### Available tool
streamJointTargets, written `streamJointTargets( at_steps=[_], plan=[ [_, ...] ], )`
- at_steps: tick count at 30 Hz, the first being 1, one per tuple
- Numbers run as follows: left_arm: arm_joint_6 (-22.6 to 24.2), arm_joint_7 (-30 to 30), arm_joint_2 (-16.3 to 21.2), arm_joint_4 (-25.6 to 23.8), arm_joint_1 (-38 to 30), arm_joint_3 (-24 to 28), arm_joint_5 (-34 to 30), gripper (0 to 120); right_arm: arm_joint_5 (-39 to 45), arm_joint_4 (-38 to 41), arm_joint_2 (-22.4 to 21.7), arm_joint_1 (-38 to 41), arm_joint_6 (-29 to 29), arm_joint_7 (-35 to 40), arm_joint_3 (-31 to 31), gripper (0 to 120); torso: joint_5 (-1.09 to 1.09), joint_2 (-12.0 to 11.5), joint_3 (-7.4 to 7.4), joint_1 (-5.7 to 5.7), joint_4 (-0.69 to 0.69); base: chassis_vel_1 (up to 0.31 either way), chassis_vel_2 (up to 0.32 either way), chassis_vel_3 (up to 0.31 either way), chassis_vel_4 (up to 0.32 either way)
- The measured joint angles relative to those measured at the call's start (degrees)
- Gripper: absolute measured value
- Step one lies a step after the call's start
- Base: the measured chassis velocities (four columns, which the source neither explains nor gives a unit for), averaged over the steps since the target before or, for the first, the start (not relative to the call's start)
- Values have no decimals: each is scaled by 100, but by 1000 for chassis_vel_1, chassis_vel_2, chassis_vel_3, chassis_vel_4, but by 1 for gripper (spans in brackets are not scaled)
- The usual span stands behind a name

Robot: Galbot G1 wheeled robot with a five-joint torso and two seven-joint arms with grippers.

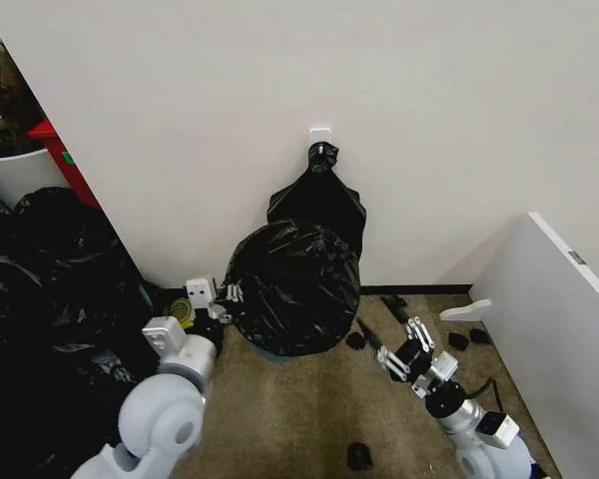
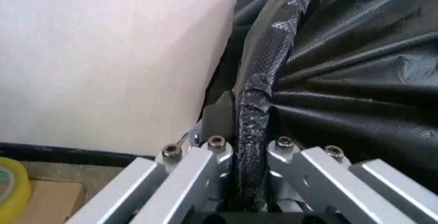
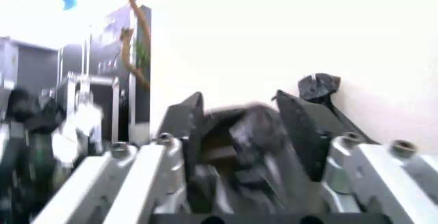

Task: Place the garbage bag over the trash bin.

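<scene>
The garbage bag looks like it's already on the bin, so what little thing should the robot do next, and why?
Probably bring the right gripper to the bag's right side and close it. The garbage bag already drapes over the trash bin, hiding all but a sliver at floor level, and the left gripper grips a bunched fold at the bag's side. The right gripper sits apart, well above the floor.

One garbage bag (image 1: 295, 289), pulled over one trash bin (image 1: 270, 351), middle of floor. One flat black bundle (image 1: 317, 200) at 12 o'clock, on wall. One heap of black sacks (image 1: 50, 299) at 9 o'clock. One white tub (image 1: 15, 170) at 10 o'clock. Two grippers: left gripper (image 1: 230, 299), right gripper (image 1: 404, 349). One yellow tape roll (image 1: 183, 311). One white board (image 1: 564, 329) at 3 o'clock.
</scene>
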Motion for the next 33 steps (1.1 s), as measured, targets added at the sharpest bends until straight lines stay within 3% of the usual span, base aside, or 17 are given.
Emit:
streamJointTargets(
  at_steps=[3, 6, 7, 10, 16, 17, 21, 33],
  plan=[
    [-125, 37, -63, 196, -16, 107, 254, 2, -156, 578, -37, 47, -536, 886, -456, 25, 3, 0, 0, 0, 0, 0, 0, 0, 0],
    [-420, 120, -78, 430, -9, 176, 682, 2, -537, 1335, -346, 270, -1947, 2686, -1222, 12, 2, 0, 0, 0, 2, 0, 0, 0, 0],
    [-420, 120, -78, 430, -9, 176, 682, 2, -537, 1335, -346, 270, -1947, 2686, -1222, 12, 2, 0, 0, 0, 2, 0, 0, 0, 0],
    [-680, 211, -92, 642, -25, 238, 1062, 2, -487, 1733, -514, 579, -2856, 3637, -1719, 0, 1, 0, 0, 0, 0, 0, 0, 0, 0],
    [-1065, 368, -154, 866, -68, 306, 1364, 2, -17, 1728, -537, 1462, -4105, 4720, -2471, 0, 2, 0, 0, 0, 1, 0, 0, 0, 0],
    [-1065, 368, -154, 866, -68, 306, 1364, 2, -17, 1728, -537, 1462, -4105, 4720, -2471, 0, 2, 0, 0, 0, 1, 0, 0, 0, 0],
    [-1350, 516, -166, 982, -74, 453, 1577, 2, 531, 1416, -204, 2286, -4881, 5306, -2968, 0, 2, 0, 0, 0, 1, 0, 0, 0, 0],
    [-1445, 564, -216, 981, 27, 569, 1657, 2, 868, 631, 503, 3254, -6353, 6652, -3540, 0, 1, 0, 1, 0, 0, 0, 0, 0, 0]
  ],
)
